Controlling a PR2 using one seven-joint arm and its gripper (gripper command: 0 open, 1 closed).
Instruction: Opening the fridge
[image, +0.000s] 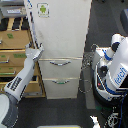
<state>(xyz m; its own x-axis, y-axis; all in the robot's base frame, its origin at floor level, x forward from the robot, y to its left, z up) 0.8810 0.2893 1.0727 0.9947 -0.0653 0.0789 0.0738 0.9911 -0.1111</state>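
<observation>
White arm (20, 82) stretched diagonally upward from the lower corner, pincer (38, 49) at the fridge (60, 35) door's edge, jaw state impossible to tell, fridge just beside the pincer, wooden cabinet (12, 50) behind the arm

A tall white fridge (61, 35) stands in the middle, with a small green sticker (43, 9) on its big top door and two drawers with curved silver handles below. A white arm reaches up from the bottom left, and its end effector (39, 49) is at the door's left edge. A tan wooden cabinet (14, 42) stands just beside the fridge on the exterior view's left.
</observation>
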